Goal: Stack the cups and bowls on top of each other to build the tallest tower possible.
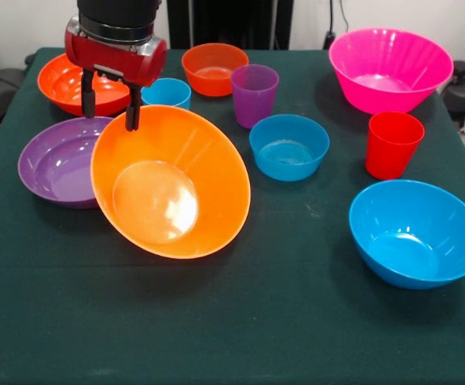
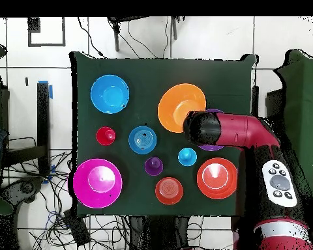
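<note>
The gripper [image 1: 110, 103] is open at the far rim of the large orange bowl [image 1: 171, 182] at about 11 o'clock, the bowl's mouth tilted toward 6 o'clock, beside the purple bowl [image 1: 58, 161].

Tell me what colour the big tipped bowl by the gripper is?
Orange: the large glossy plastic bowl, clearest in the front view.
</note>
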`<state>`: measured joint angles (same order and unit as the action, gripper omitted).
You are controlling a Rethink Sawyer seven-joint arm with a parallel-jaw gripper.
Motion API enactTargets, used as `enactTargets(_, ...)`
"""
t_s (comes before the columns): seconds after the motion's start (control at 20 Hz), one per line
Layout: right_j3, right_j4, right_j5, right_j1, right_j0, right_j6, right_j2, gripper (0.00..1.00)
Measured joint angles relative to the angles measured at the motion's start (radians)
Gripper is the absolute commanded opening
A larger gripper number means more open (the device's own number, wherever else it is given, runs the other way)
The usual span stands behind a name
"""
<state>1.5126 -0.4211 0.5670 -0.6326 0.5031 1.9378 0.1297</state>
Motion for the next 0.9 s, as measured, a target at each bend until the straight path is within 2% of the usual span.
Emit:
enactTargets(0.75,0.0,0.0,0.0,0.028,-0.002,0.0,-0.006,1.0)
enactTargets(0.8,0.0,0.0,0.0,0.036,-0.002,0.0,-0.007,0.0)
enactTargets(0.9,0.0,0.0,-0.002,0.038,-0.003,0.0,-0.008,0.0)
